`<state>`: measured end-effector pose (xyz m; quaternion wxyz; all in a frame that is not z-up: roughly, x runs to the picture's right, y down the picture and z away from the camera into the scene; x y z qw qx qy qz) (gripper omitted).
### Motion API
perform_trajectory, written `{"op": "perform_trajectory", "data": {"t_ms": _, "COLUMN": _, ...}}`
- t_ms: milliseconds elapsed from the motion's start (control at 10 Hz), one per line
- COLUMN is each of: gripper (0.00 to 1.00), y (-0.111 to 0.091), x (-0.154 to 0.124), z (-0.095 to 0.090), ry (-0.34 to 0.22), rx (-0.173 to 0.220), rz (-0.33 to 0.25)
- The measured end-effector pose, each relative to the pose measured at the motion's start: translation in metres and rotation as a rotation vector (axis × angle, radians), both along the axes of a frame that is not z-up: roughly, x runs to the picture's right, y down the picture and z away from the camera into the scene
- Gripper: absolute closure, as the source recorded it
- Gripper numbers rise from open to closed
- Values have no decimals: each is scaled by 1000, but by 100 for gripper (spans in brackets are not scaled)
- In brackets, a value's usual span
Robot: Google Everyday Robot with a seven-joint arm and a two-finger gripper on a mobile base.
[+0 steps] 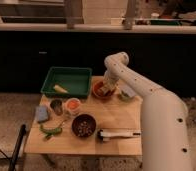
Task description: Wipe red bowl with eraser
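The red bowl sits at the far middle of the wooden table, right of the green tray. My white arm reaches in from the right and bends down over it. My gripper is down inside the bowl, over its right half. The eraser is hidden; I cannot make it out at the gripper.
A green tray holding a yellow piece stands at the back left. A dark brown bowl, a white-rimmed cup, a metal cup, a blue-grey block, green pods and a long white tool lie nearer. A small green thing sits right of the bowl.
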<state>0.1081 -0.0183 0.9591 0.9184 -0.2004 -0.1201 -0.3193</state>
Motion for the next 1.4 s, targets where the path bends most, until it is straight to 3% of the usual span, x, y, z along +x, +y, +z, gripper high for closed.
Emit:
{"op": "perform_trajectory", "data": {"t_ms": 400, "gripper": 100, "y": -8, "x": -19, "z": 8, "ry": -17, "rx": 16, "rz": 5}}
{"op": "perform_trajectory", "data": {"t_ms": 700, "gripper": 100, "y": -6, "x": -43, "z": 8, "ry": -66, "rx": 14, "rz": -23}}
{"op": "perform_trajectory", "data": {"t_ms": 1100, "gripper": 100, "y": 7, "x": -53, "z": -15, "ry": -139, "rx": 3, "rz": -61}}
{"op": "perform_trajectory", "data": {"t_ms": 1400, "gripper": 100, "y": 20, "x": -39, "z": -23, "ry": -133, "rx": -31, "rz": -81}}
